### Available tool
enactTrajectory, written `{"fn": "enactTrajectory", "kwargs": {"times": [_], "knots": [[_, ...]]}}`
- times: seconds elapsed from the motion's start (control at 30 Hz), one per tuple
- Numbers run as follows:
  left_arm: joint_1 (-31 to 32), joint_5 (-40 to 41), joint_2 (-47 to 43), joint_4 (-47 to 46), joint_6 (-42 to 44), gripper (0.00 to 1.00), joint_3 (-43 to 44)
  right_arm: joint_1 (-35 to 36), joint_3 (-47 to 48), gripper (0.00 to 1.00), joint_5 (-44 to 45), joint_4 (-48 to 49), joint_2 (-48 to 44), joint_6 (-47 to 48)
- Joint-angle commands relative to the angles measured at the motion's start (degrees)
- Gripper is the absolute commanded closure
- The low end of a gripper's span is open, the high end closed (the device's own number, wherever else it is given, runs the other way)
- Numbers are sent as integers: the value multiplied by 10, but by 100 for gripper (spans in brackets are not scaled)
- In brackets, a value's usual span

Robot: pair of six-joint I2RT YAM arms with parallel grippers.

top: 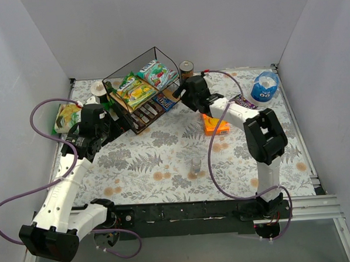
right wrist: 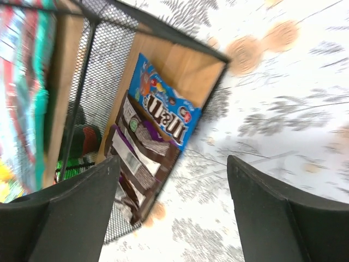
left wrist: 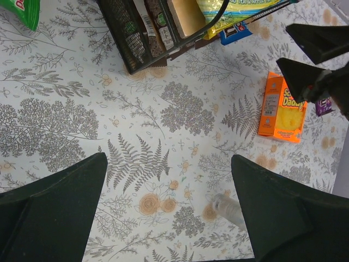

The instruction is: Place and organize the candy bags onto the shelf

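The shelf point(top: 139, 100) stands at the back centre, skewed to the table. Its top board holds a green-yellow bag point(top: 135, 91) and a teal-white bag point(top: 157, 73). Its lower board point(right wrist: 180, 71) holds dark brown wrappers point(right wrist: 144, 164) and a small blue pack point(right wrist: 166, 112). Another green-yellow bag point(top: 65, 117) lies on the table at the left. A purple wrapper point(top: 242, 102) lies by the right arm. My right gripper point(right wrist: 172, 207) is open and empty just off the shelf's right end. My left gripper point(left wrist: 169, 218) is open and empty above the table, in front of the shelf.
An orange cardboard box point(top: 214, 126) lies right of centre. A round blue pouch with eyes point(top: 264, 88) stands at the back right. A brown can point(top: 186, 67) stands at the shelf's right end and a white cup point(top: 97, 88) at its left end. A small clear vial point(top: 195, 164) stands mid-table.
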State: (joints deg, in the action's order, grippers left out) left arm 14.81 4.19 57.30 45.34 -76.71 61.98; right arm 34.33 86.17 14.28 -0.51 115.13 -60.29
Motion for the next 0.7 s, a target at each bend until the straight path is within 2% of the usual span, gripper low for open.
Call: {"fn": "enactTrajectory", "kwargs": {"times": [0.0, 0.13, 0.33, 0.4, 0.53, 0.67], "knots": [[2, 10, -18, -22, 9, 2, -12, -56, -49, 13, -45, -40, -90, 75], [2, -11, -15, -67, 9, 2, -39, -115, -117, 13, -76, -73, -159, 97], [2, -95, -2, -160, -22, 2, -115, -234, -230, 23, -111, -95, -242, 86], [3, -123, 1, -184, -31, 2, -152, -258, -244, 23, -96, -100, -259, 92], [3, -124, 1, -224, -45, 2, -186, -288, -255, 24, -42, -127, -270, 97], [2, -114, 6, -231, -49, 2, -190, -321, -268, 26, 19, -128, -270, 76]]}}
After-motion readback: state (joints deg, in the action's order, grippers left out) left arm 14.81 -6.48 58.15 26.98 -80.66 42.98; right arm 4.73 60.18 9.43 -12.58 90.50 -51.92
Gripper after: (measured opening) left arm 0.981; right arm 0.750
